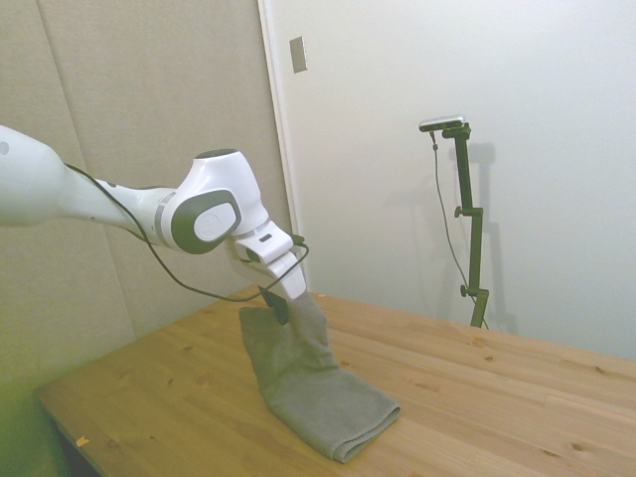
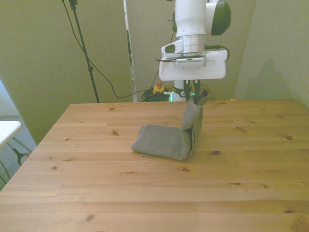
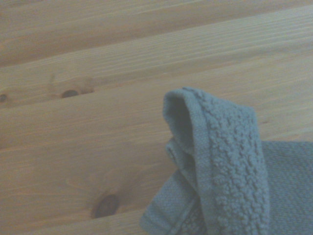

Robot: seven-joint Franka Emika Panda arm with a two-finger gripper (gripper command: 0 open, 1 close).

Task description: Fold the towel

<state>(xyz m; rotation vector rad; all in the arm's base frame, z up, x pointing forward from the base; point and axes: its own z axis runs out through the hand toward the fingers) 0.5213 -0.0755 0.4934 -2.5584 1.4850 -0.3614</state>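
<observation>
While tool [image 2: 192,94] clamps one end, gray-olive towel [image 2: 164,141] hangs layered, rest flat on table [image 2: 96,183].

The wooden table [image 2: 96,193] has knotty planks. Behind it in the side view, a beige padded wall panel [image 1: 149,89] meets a plain white wall [image 1: 537,79] bearing a small grey plate [image 1: 298,54]. In the front view, black cables [image 2: 104,77] hang against the wall.
</observation>
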